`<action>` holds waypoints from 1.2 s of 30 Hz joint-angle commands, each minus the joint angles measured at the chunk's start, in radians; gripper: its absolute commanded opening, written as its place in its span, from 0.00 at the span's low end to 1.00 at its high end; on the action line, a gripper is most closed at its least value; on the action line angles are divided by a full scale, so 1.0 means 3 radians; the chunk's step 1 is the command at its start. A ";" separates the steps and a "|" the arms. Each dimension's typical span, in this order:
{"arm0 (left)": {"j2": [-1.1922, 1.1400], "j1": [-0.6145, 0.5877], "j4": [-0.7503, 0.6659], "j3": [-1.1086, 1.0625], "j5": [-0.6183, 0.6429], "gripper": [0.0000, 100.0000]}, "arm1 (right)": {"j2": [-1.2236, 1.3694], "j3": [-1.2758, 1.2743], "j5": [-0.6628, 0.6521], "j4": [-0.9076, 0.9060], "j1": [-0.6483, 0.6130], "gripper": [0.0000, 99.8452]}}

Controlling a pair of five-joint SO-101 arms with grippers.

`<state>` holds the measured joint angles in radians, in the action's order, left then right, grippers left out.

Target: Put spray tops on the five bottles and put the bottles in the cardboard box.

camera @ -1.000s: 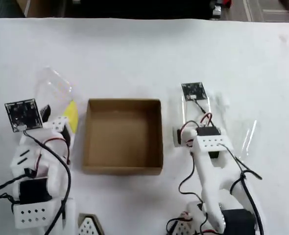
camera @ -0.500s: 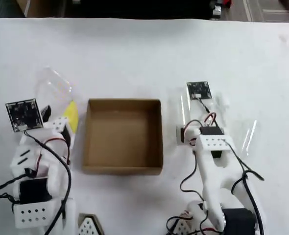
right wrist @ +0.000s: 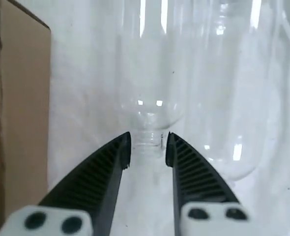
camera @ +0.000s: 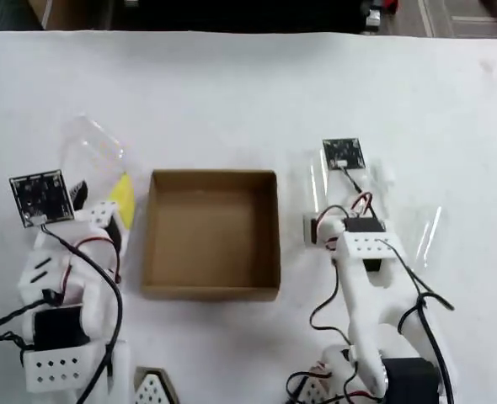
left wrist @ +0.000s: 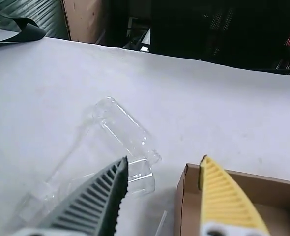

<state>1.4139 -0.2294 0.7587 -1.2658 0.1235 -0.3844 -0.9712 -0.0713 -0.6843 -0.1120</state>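
My right tool [right wrist: 148, 147] is open just a little, with the neck of a clear bottle [right wrist: 152, 73] between its two fingers. That bottle lies on the white counter [camera: 232, 93] beside the cardboard box [camera: 211, 292]. My left tool [left wrist: 163, 164] is wide open and holds nothing, near a second bottle [left wrist: 128, 130].

Cardboard box [camera: 213, 234]: brown paperboard, matt, with raw-cut edges.
Bottles [right wrist: 152, 73]: clear plastic, smooth and glossy, with bright highlights.
Table cover [camera: 232, 93]: white, matt, faintly fibrous.
Right gripper [right wrist: 147, 145]: black plastic fingers, matt, ribbed inner faces.
Left gripper [left wrist: 162, 167]: one grey and one yellow plastic finger, both matt and ribbed.
Arm housings [camera: 362, 290]: white plastic, matt.
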 commanded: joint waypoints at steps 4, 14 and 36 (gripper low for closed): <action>0.0038 0.0043 -0.0031 0.0020 -0.0031 0.22 | -0.0008 0.0087 0.0026 0.0064 0.0023 0.09; 0.0038 0.0043 -0.0020 0.0020 -0.0031 0.22 | 0.0161 0.0133 0.0026 0.0125 0.0038 0.09; 0.0038 0.0043 -0.0031 0.0020 -0.0036 0.22 | -0.0084 0.0225 0.0000 -0.0130 0.0095 0.02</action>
<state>1.4139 -0.2294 0.7587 -1.2658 0.1235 -0.3230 -0.9574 -0.0713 -0.6644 -0.1043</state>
